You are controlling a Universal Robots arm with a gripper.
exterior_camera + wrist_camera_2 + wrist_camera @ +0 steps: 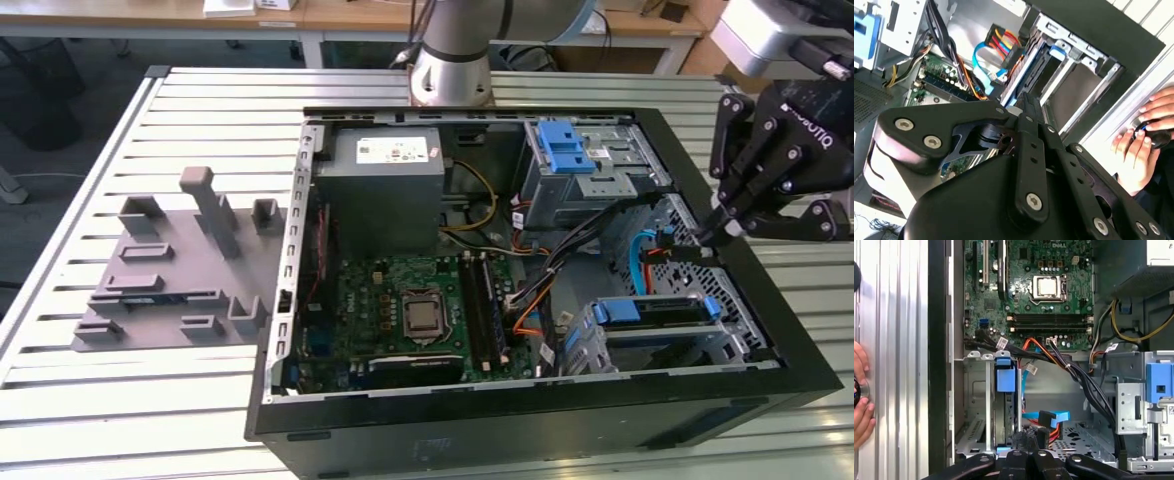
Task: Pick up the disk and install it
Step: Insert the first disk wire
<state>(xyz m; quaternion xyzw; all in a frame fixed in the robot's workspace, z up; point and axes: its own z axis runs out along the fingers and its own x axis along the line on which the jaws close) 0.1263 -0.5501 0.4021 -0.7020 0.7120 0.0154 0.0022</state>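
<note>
The gripper [703,238] is hanging over the case [267,330] near the exterior view's right wall, its fingertips pressed together with nothing visible between them. In both wrist views the fingers [1029,437] are reading as closed on empty air, just above the lower drive cage [727,345].

The disk [647,312] is sitting in that lower cage, at the exterior view's lower right. Its blue rail [1005,376] is showing at the cage mouth in the first wrist view, with the drive's thin edge running below it. It appears to be seated in its slot, though full seating cannot be confirmed from these views.

Handling judgement: the disk is likely rigid, dense for its size and smooth on its metal faces, so a pinch on the flat faces could be slipping. It is also shock-sensitive; dropping or knocking it against the cage should be avoided. The plastic rails are offering the better hold, since they are less slick and flex a little.

Hidden or unclear: the disk's label and most of its body are lying inside the cage. Cables [634,255] are crossing between the cage and the board [400,300], and whether any connector is plugged into the disk cannot be told. The gripper housing is blocking much of the second wrist view. A person's hand [1136,145] is resting on the table [200,130] beside the case, holding a small dark object that is too obscured to identify.
</note>
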